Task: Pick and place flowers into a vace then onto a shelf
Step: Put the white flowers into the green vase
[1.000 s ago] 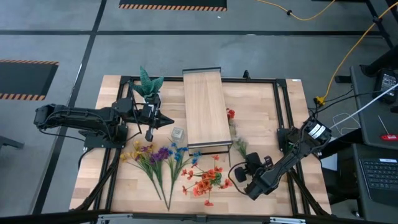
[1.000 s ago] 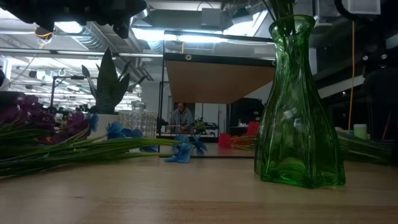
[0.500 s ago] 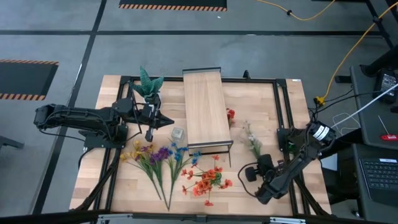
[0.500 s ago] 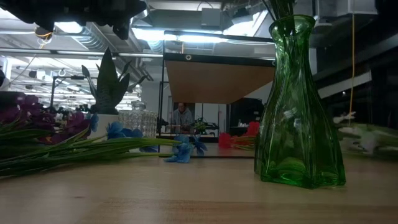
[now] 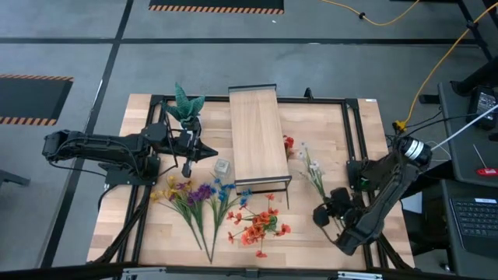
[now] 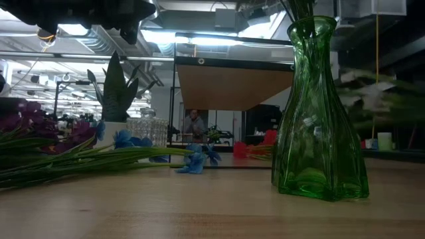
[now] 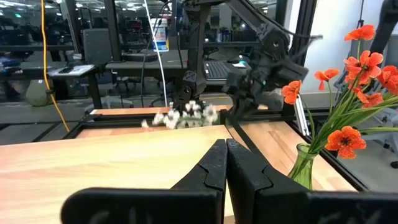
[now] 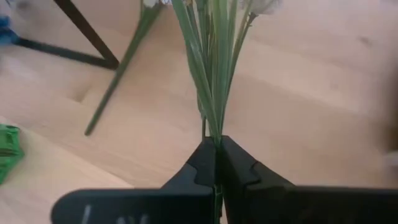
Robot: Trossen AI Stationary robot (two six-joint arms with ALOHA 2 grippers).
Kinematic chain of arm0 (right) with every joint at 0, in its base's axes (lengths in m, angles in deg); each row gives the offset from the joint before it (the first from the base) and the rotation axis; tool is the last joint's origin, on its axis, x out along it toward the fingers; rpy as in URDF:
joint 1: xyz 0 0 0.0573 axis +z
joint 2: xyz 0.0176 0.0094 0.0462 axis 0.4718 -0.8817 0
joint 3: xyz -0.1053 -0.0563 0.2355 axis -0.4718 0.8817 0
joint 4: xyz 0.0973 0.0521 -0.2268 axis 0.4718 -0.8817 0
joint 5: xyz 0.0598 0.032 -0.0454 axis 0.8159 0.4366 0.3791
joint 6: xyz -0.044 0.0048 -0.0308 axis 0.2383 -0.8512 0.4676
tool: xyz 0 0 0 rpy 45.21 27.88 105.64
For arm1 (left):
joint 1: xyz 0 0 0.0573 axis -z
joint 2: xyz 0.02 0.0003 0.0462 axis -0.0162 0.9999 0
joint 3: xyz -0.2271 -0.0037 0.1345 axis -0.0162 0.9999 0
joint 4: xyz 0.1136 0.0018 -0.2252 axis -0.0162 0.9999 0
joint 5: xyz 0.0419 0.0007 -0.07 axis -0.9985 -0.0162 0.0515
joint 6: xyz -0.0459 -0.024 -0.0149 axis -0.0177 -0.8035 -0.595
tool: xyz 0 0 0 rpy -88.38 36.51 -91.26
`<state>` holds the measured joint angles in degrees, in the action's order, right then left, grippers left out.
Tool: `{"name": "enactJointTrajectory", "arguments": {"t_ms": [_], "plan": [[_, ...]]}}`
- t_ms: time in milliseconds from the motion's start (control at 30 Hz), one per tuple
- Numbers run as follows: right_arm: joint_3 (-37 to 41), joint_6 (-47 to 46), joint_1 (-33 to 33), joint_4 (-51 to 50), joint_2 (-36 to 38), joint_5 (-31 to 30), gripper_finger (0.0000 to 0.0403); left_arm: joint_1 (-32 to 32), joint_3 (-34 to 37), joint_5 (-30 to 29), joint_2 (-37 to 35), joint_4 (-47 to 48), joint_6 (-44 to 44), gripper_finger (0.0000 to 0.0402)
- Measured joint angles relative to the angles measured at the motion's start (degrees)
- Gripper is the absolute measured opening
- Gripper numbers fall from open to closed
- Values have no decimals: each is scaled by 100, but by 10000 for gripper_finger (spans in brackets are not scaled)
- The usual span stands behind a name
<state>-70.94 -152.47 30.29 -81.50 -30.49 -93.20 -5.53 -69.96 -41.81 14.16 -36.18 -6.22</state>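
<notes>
White flowers clamped by stems in right jaws above desk, blooms blurred, left jaws together, empty, near shelf.

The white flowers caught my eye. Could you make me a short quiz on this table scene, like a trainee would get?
1. True or false: the right pincer is shut on the stems of the white flowers.
2. Which flowers lie nearest the green vase on the table in the high view? A) yellow B) red-orange C) purple
3. Fill in: the left pincer hovers beside the spiky ____ in its pot.

Key: 1 true. 2 B, the red-orange flowers. 3 plant.
</notes>
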Motion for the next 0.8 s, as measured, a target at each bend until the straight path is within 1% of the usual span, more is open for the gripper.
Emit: {"name": "enactJointTrajectory", "arguments": {"t_ms": [100,200,467,533,733,800], "plan": [[0,24,56,-289,289,-201,4,-2,0,0,0,-4,7,3],[-2,182,117,-439,556,-728,4,-2,0,0,0,-4,13,3],[-17,1223,206,-463,1251,-1931,4,-2,0,-2,0,-8,17,3],[-149,1588,242,-526,1493,-2166,4,-1,0,-9,0,-11,17,3],[-575,3135,357,-492,1967,-3285,4,-2,0,-37,0,-11,-121,3],[-584,3357,402,-492,2038,-3598,4,-2,0,-39,0,-13,-140,3]]}}
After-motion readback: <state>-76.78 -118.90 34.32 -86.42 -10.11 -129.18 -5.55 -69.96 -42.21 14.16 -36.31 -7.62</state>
